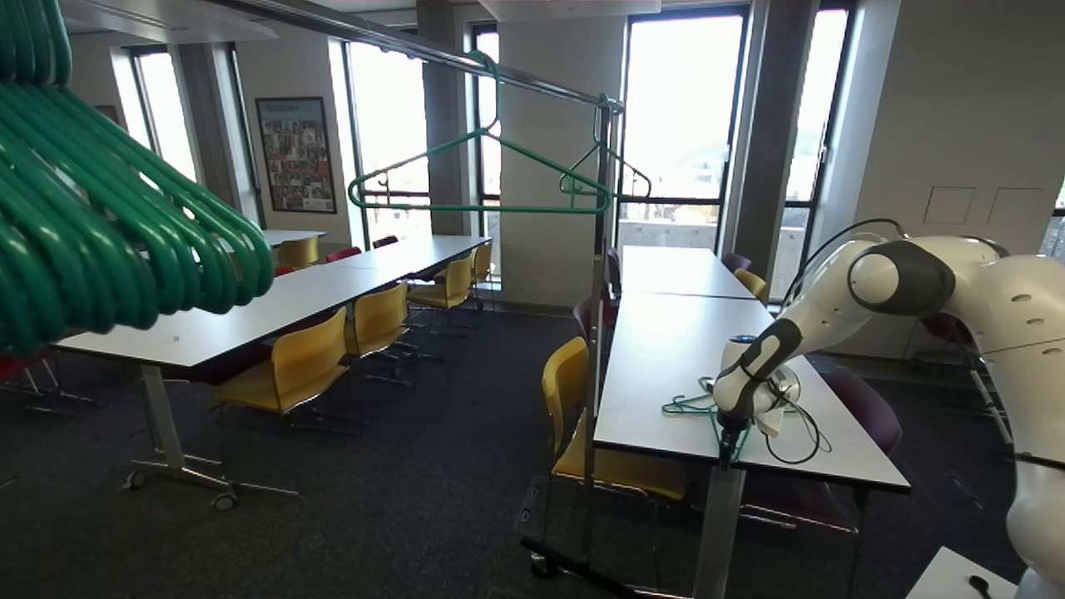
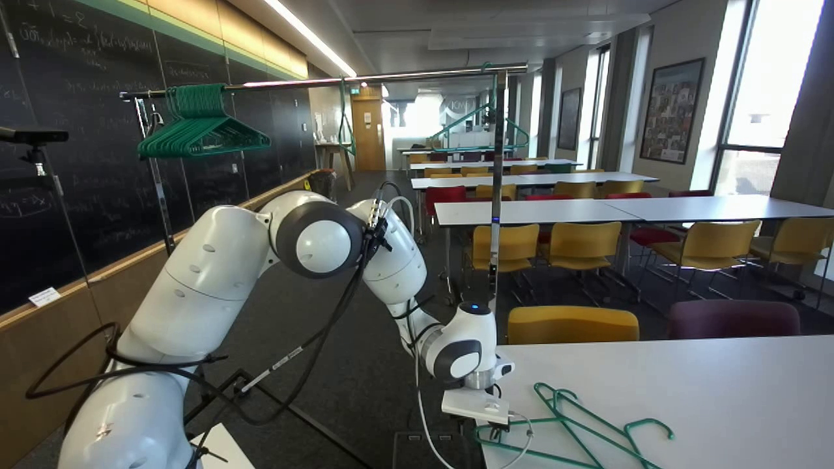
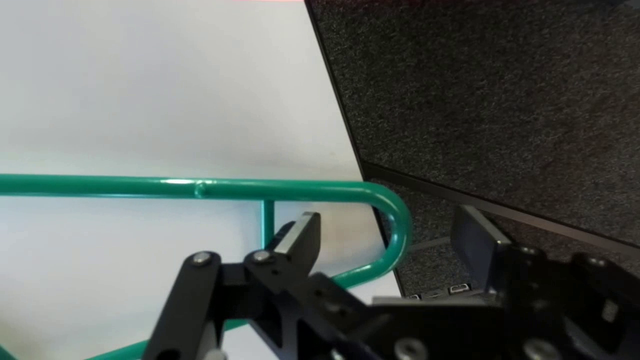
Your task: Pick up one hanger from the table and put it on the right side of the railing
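In the wrist view a green hanger (image 3: 280, 190) lies on the white table (image 3: 125, 100), its rounded corner reaching past the table edge. My gripper (image 3: 389, 227) stands open, with that corner between its fingers and a gap on both sides. In an exterior view the gripper (image 1: 730, 453) points down at the table's near edge. Green hangers (image 2: 606, 433) overlap on the table (image 2: 730, 378) beside the gripper. The railing (image 2: 417, 75) runs high above, also seen as a metal bar (image 1: 391, 37). The gripper's fingertips are partly hidden in an exterior view.
A dense bunch of green hangers (image 2: 202, 137) hangs at one end of the railing. A single hanger (image 1: 482, 208) hangs farther along, and another hanger (image 2: 461, 122) near the end pole (image 2: 498, 195). A yellow chair (image 1: 567, 391) stands close to the pole and table.
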